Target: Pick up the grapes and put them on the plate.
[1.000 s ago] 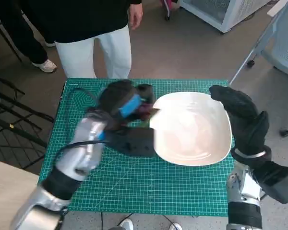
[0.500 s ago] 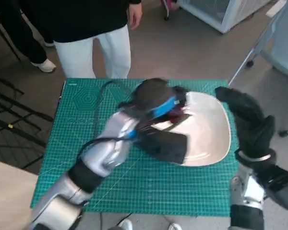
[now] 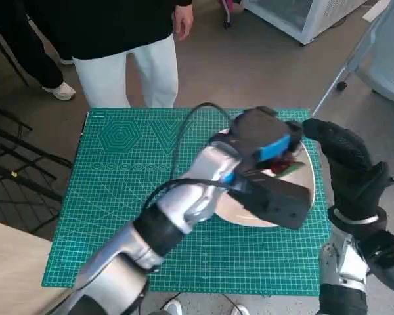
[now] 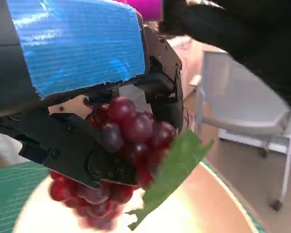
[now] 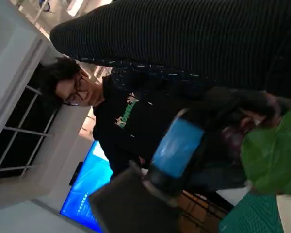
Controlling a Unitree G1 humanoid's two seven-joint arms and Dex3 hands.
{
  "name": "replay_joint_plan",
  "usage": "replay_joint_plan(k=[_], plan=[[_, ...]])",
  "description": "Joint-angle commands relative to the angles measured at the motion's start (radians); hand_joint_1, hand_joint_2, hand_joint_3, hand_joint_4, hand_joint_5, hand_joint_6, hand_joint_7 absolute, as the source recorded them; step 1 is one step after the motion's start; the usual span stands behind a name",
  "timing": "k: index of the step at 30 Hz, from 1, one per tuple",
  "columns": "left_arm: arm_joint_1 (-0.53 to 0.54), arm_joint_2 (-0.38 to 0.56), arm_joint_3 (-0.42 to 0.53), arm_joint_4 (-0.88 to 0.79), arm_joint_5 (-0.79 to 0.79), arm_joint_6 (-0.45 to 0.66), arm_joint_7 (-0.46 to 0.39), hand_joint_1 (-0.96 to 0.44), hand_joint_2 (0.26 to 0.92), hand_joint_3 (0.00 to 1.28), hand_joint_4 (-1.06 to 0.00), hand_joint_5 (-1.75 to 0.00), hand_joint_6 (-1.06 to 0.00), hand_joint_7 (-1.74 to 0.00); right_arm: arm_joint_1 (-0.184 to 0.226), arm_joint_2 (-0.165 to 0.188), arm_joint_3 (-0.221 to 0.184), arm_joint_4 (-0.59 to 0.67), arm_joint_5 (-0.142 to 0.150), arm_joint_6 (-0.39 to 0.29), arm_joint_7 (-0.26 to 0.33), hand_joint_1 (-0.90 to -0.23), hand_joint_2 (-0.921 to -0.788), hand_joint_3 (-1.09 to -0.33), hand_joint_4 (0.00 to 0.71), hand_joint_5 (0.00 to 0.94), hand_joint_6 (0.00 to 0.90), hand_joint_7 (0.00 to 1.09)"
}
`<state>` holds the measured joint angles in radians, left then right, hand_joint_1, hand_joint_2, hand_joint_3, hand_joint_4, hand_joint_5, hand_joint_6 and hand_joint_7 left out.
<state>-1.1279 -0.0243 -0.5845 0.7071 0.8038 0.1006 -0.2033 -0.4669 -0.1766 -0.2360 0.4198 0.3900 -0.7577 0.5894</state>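
My left hand (image 3: 262,141) grips a bunch of red grapes (image 4: 126,145) with a green leaf (image 4: 172,170), and holds it over the right side of the white plate (image 3: 249,213). In the head view the grapes (image 3: 285,162) peek out under the blue-taped back of the hand. The left wrist view shows the black fingers (image 4: 72,145) wrapped around the bunch, with the plate (image 4: 203,204) below. My gloved right hand (image 3: 348,167) stands raised beside the plate's right edge, fingers apart, holding nothing. In the right wrist view the left hand (image 5: 179,145) and the leaf (image 5: 274,155) show close by.
The plate lies on a green cutting mat (image 3: 131,170) covering the small table. A person in white trousers (image 3: 128,65) stands at the far side of the table. A grey chair (image 3: 387,59) stands on the floor at the far right.
My left arm has swung to the right with the grapes, from the plate's left edge to above its right side. The right hand has shifted slightly right.
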Motion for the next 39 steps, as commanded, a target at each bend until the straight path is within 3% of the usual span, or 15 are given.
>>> replay_joint_plan(k=[1, 16, 20, 24, 26, 30, 32, 35, 39], plan=[[-0.049, -0.027, 0.004, 0.093, -0.026, -0.036, 0.036, 0.00, 0.921, 0.31, -0.40, -1.48, -0.37, -1.41, 0.035, 0.002, 0.000, -0.008, -0.005, 0.007, -0.018, -0.571, -0.921, -0.664, 0.172, 0.000, -0.001, 0.35], [-0.054, -0.037, 0.013, 0.193, -0.072, -0.122, 0.104, 0.00, 0.921, 0.32, -0.45, -1.54, -0.33, -1.33, 0.041, 0.001, 0.004, -0.006, -0.010, 0.000, -0.036, -0.565, -0.921, -0.674, 0.165, 0.000, -0.001, 0.34], [-0.056, -0.043, 0.015, 0.197, -0.077, -0.089, 0.088, 0.00, 0.921, 0.29, -0.46, -1.53, -0.37, -1.30, 0.040, 0.001, 0.006, -0.003, -0.011, 0.002, -0.039, -0.560, -0.921, -0.676, 0.163, 0.000, -0.001, 0.34], [-0.067, -0.059, 0.017, 0.205, -0.087, -0.031, 0.027, 0.00, 0.921, 0.22, -0.52, -1.45, -0.48, -1.21, 0.036, 0.002, 0.009, 0.002, -0.012, 0.004, -0.040, -0.558, -0.921, -0.678, 0.162, 0.000, -0.001, 0.34], [-0.078, -0.066, 0.013, 0.220, -0.090, -0.006, -0.010, -0.09, 0.904, 0.16, -0.48, -1.24, -0.45, -1.08, 0.033, 0.003, 0.010, 0.006, -0.013, 0.004, -0.041, -0.557, -0.921, -0.679, 0.162, 0.000, -0.001, 0.34], [-0.100, -0.071, -0.005, 0.248, -0.080, 0.026, -0.069, -0.41, 0.887, 0.04, -0.27, -0.43, -0.33, -0.42, 0.028, 0.005, 0.012, 0.011, -0.016, 0.006, -0.044, -0.557, -0.921, -0.679, 0.162, 0.000, -0.001, 0.34], [-0.099, -0.066, -0.008, 0.249, -0.078, 0.029, -0.077, -0.50, 0.895, 0.02, -0.16, -0.21, -0.27, -0.22, 0.026, 0.006, 0.014, 0.014, -0.016, 0.007, -0.044, -0.556, -0.921, -0.679, 0.162, 0.000, -0.001, 0.34], [-0.080, -0.048, -0.003, 0.227, -0.081, 0.022, -0.066, -0.57, 0.908, 0.01, -0.08, -0.07, -0.23, -0.08, 0.023, 0.006, 0.016, 0.017, -0.015, 0.009, -0.044, -0.556, -0.921, -0.678, 0.163, 0.000, -0.001, 0.34], [-0.025, -0.008, 0.015, 0.170, -0.088, -0.011, -0.010, -0.60, 0.918, 0.02, -0.05, -0.02, -0.21, -0.02, 0.022, 0.008, 0.019, 0.018, -0.011, 0.012, -0.041, -0.557, -0.921, -0.677, 0.163, 0.001, -0.001, 0.34]])
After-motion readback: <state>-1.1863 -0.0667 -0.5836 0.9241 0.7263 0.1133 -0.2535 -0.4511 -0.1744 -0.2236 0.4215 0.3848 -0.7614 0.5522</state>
